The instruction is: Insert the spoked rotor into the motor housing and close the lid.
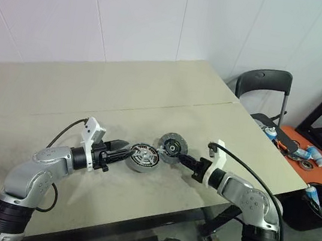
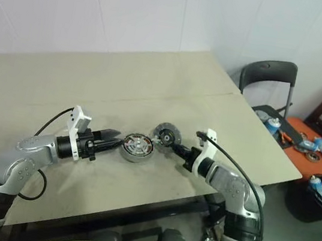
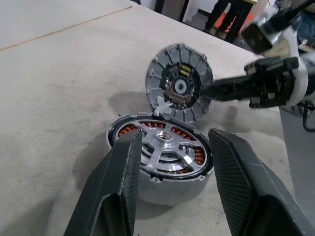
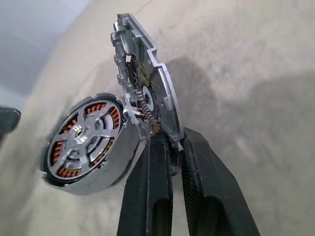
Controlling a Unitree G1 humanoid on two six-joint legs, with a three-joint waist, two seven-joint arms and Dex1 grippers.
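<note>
The motor housing (image 1: 143,158) sits flat on the table, copper windings showing under the spoked rotor (image 3: 165,147), which lies inside it with its black ring at the rim. My left gripper (image 1: 125,151) is partly open beside the housing on the left; its fingers (image 3: 123,167) do not hold it. The lid (image 1: 172,148), grey and ribbed, stands nearly on edge just right of the housing, inner face toward it. Its lower edge touches the housing's rim. My right gripper (image 4: 172,140) is shut on the lid's rim (image 4: 165,105), coming in from the right.
The beige table (image 1: 122,96) stretches wide behind the parts, with its front edge close to my arms. Off its right side stand a black chair (image 1: 264,86), an orange surface with tools (image 1: 318,162) and a dark bin (image 1: 317,207).
</note>
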